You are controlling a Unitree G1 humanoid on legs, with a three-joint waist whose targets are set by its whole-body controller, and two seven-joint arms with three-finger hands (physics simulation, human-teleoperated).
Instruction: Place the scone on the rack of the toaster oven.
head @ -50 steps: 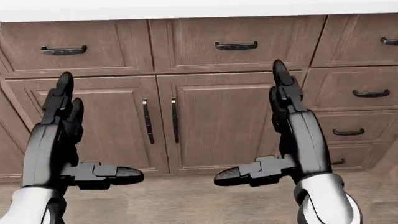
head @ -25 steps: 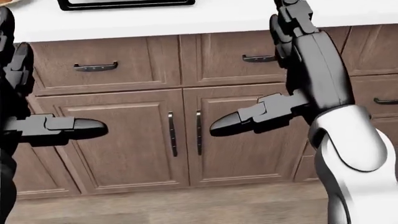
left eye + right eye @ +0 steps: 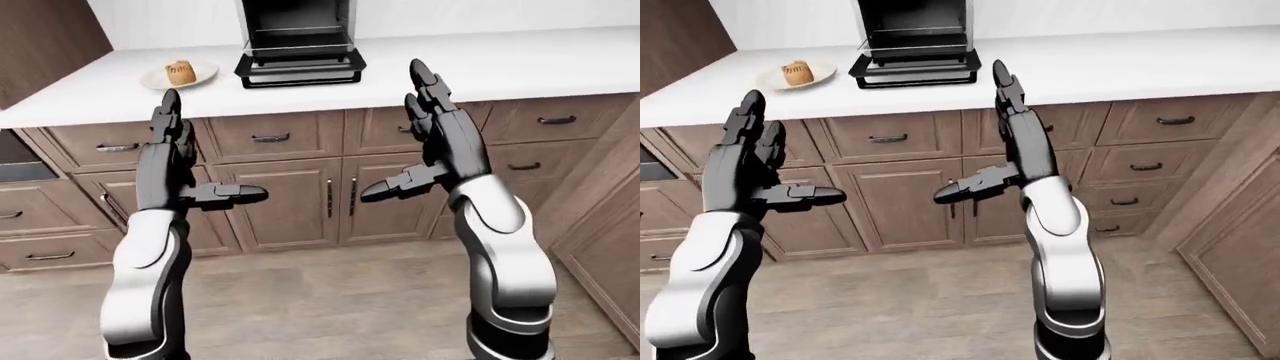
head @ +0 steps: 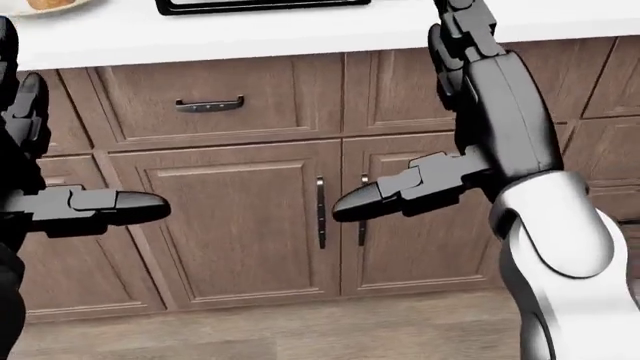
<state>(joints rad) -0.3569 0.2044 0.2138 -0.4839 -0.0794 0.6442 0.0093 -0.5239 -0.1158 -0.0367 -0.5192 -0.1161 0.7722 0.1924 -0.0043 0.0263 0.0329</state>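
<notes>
Left-eye view: the scone point(image 3: 181, 72) sits on a small white plate point(image 3: 203, 76) at the upper left of the white surface point(image 3: 500, 67), just beside the toaster oven point(image 3: 298, 34), whose door point(image 3: 300, 54) hangs down, exposing the rack point(image 3: 297, 31). Both hands are raised well below and apart from these items. The left hand point(image 3: 170, 161) and right hand point(image 3: 435, 139) hold nothing; fingers point(image 3: 420, 82) extended upward, thumbs pointing inward, released. Compared with the head view one second ago, the whole picture has shifted: the surface edge and the oven's base show at the top. By judgement, the robot is orienting toward the target; the approach and grasp are not yet begun. Head view shows only part of the plate and the scone's base at its top left corner, with the left hand cut by the frame edge; the eye views alone show the whole scone, oven interior and both arms entire.
</notes>
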